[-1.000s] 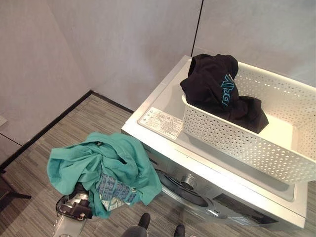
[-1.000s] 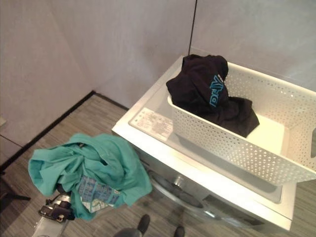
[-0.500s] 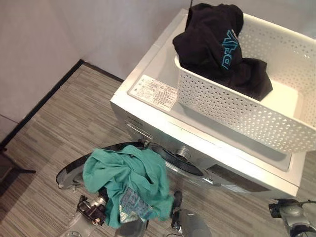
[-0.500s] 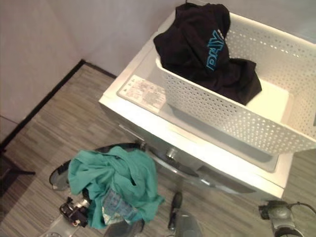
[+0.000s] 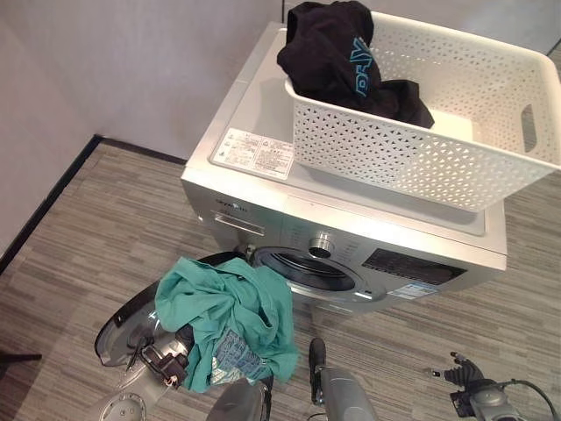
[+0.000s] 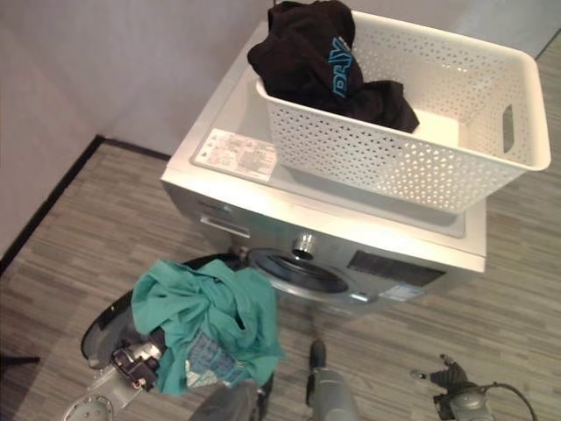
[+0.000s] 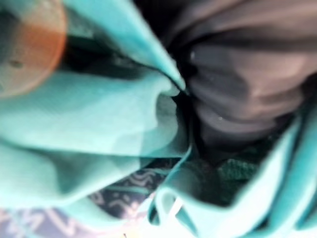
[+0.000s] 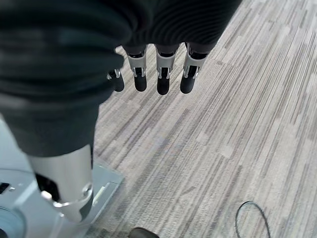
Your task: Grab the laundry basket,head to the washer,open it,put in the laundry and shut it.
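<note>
A white perforated laundry basket (image 5: 421, 158) stands on top of the silver washer (image 5: 254, 118), with a black garment (image 5: 329, 53) heaped in its far left corner. The washer's round door (image 5: 123, 329) hangs open to the left, baring the dark drum opening (image 5: 307, 267). A bunched teal garment (image 5: 228, 316) hangs low in front of that opening, draped over my left hand; just the wrist (image 5: 165, 361) shows below the cloth. Teal folds (image 7: 99, 109) crowd the left wrist view. My right hand (image 8: 162, 74) hangs over the floor at the lower right, fingers straight and holding nothing.
Grey striped flooring (image 8: 208, 148) runs in front of and beside the washer. A pale wall with a black skirting strip (image 5: 53, 193) runs along the left and behind. The washer's front carries a knob (image 5: 322, 244) and a display panel.
The camera has tilted down, so the whole picture has shifted. My left hand has moved a little lower with the teal garment. My right arm has come into view.
</note>
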Controlling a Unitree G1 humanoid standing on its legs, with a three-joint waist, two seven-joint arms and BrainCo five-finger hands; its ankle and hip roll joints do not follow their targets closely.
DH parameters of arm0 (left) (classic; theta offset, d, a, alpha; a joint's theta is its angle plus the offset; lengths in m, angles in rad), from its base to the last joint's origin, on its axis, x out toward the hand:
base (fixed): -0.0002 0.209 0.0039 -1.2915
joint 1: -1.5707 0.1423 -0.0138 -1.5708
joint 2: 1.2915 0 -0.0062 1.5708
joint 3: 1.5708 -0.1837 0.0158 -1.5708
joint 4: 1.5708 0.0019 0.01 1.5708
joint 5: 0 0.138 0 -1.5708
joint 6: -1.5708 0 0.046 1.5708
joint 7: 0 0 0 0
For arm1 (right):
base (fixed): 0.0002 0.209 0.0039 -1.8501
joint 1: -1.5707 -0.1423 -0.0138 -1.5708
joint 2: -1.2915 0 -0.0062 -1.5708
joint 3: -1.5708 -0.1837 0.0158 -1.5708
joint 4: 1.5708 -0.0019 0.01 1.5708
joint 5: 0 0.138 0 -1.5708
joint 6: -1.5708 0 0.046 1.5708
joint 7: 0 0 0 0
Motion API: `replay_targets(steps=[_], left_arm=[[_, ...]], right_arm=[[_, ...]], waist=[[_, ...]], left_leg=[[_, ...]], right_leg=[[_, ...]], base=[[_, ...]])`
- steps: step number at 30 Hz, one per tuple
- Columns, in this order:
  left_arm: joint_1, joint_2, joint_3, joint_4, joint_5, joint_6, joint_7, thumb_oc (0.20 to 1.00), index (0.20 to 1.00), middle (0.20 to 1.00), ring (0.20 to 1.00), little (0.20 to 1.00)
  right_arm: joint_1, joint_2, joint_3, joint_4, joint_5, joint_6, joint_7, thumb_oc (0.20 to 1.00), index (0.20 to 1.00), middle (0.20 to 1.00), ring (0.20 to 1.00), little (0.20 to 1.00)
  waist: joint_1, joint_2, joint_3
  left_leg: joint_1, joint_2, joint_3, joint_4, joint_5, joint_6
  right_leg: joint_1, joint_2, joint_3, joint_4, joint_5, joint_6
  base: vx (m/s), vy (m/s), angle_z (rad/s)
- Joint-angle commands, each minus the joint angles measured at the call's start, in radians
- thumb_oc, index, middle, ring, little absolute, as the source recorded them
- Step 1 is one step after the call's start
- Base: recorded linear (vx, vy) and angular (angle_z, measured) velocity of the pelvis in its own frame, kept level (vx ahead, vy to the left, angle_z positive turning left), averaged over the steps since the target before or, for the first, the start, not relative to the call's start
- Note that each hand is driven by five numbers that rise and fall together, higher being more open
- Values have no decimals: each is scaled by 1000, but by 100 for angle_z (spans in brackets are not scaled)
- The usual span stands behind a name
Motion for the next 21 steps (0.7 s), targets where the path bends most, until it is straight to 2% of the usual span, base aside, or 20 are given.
replay_targets(steps=[1, 4, 8, 9, 12, 13, 17, 21], left_arm=[[38, -17, -1, -77, 63, -26, -27, 200, 200, 200, 200, 200], [3, -66, -53, 16, 126, -19, 14, 200, 200, 200, 200, 200], [-114, -184, -136, 190, 224, -39, 69, 200, 200, 200, 200, 200], [-149, -228, -139, 217, 223, -38, 98, 200, 200, 200, 200, 200], [-186, -270, -138, 257, 240, -59, 133, 200, 200, 200, 200, 200], [-208, -312, -133, 285, 227, -56, 158, 200, 200, 200, 200, 200], [-245, -354, -119, 338, 237, -74, 189, 200, 200, 200, 200, 200], [-320, -410, -74, 418, 246, -121, 261, 200, 200, 200, 200, 200]], right_arm=[[0, -65, 20, 11, 17, -31, -6, 1000, 1000, 1000, 1000, 1000], [26, -84, 15, -36, 9, -35, -11, 1000, 1000, 1000, 1000, 1000], [50, -104, 43, -15, -41, -35, -16, 1000, 1000, 1000, 1000, 1000], [35, -99, 49, 0, -33, -28, -17, 1000, 1000, 1000, 1000, 1000], [29, -98, 50, 0, -21, -26, -19, 1000, 1000, 1000, 1000, 1000], [23, -97, 46, -4, -9, -21, -21, 1000, 1000, 1000, 1000, 1000], [13, -96, 41, -16, 14, -24, -29, 1000, 1000, 1000, 1000, 1000], [0, -79, 58, -36, 33, -26, -41, 1000, 1000, 1000, 1000, 1000]], waist=[[11, -26, -5], [-10, -39, 17], [-35, -51, 56], [-44, -53, 60], [-46, -51, 67], [-49, -50, 81], [-57, -49, 89], [-66, -59, 95]], left_leg=[[-74, 9, -13, 198, -83, -12], [-140, 44, -38, 280, -111, -35], [-219, 77, -52, 337, -120, -57], [-249, 76, -57, 345, -115, -60], [-286, 80, -59, 382, -130, -64], [-316, 75, -59, 407, -138, -65], [-357, 71, -58, 440, -148, -64], [-415, 70, -56, 485, -158, -61]], right_leg=[[17, 20, -55, 47, -46, 26], [-21, 20, -117, 147, -99, 28], [-99, 23, -146, 248, -151, 8], [-130, 20, -150, 267, -160, 1], [-163, 20, -153, 307, -182, -6], [-197, 16, -155, 342, -194, -10], [-238, 18, -155, 378, -206, -17], [-288, 24, -160, 404, -216, -26]], base=[[19, -177, 12], [-5, -253, 23], [-53, -179, 37], [-74, -98, 5], [-35, -49, 3], [-54, -26, 1], [-19, -8, 3], [-23, -8, 9]])
